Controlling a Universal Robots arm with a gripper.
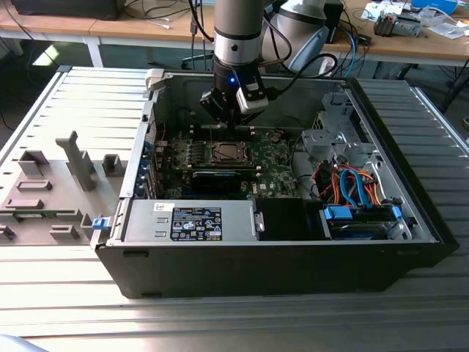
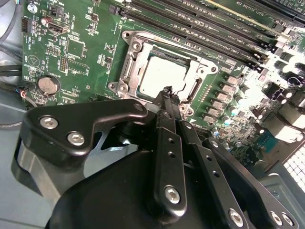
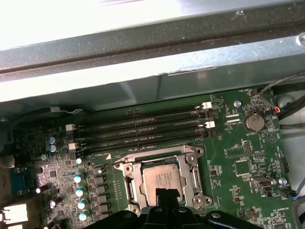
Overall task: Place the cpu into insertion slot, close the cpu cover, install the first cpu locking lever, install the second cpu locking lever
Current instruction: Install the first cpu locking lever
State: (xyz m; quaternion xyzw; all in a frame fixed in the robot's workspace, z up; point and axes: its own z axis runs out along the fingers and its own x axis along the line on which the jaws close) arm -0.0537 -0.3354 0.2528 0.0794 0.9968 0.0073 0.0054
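cpu (image 3: 161,180) sits flat in the insertion slot (image 2: 198,85), silvery top showing in both wrist views, metal frame around it; the cpu cover looks down over it with the chip showing through its window, though I can't be sure it's fully seated. So placement reads as done, and the work is at the cover/lever stage. Tool (image 2: 169,95) hangs right over the socket, fingertips pinched together with nothing visible between them, tip clearly raised above the frame; not in contact. Lever positions I can't make out. Next move, my read: a fine push on a thin part beside the socket, with memory slots (image 3: 143,125) close alongside, so little lateral margin. Motherboard (image 1: 275,165) lies flat inside the open PC case (image 1: 293,264), which rests on a ribbed metal worktop (image 1: 66,293). Grey fixture blocks (image 1: 73,158) stand at the exterior view's left; cluttered wooden desks (image 1: 432,44) run behind.
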